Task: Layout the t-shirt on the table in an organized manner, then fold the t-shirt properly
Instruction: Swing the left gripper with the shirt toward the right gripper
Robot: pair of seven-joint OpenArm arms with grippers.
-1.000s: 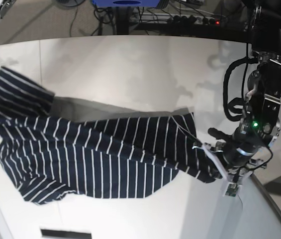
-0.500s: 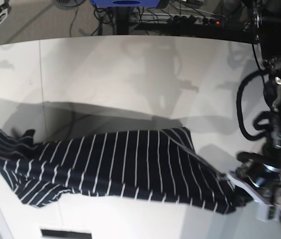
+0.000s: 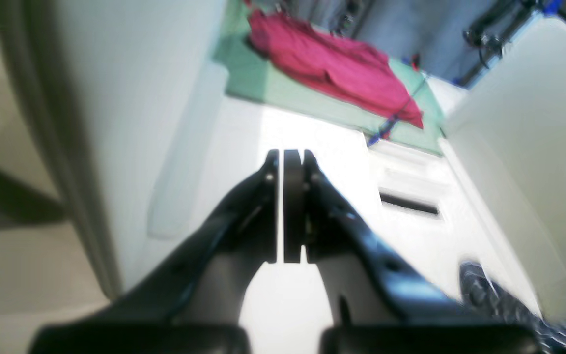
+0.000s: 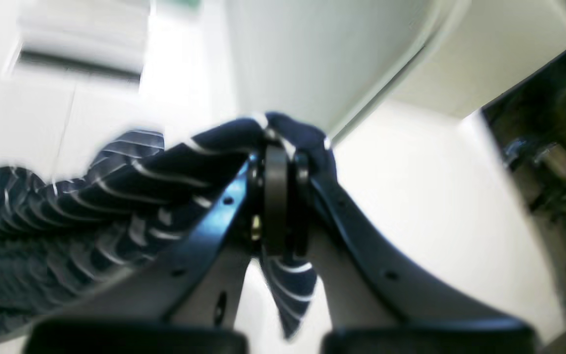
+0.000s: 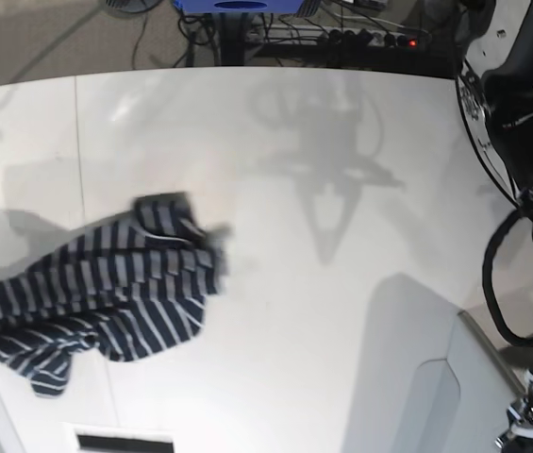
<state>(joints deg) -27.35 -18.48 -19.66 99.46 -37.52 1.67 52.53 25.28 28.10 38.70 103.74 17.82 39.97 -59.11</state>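
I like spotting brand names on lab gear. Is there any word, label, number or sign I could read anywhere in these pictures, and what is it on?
None can be read.
The t-shirt shows only white stripes, no print.
The table is bare white, no label.
The red cloth in the left wrist view is blurred, no lettering visible.

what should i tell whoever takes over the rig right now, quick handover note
Right gripper: shut on the t-shirt, a fold of striped fabric pinched between its pads in the right wrist view.
Left gripper: shut, nothing between its pads; it is off past the table edge, with only a bit of striped cloth at the corner of its view.
T-shirt: bunched in a crumpled heap on the base view's left side of the table, trailing off the left edge of that view.
Done: nothing laid out yet.
Left: spread the shirt flat, then fold it.
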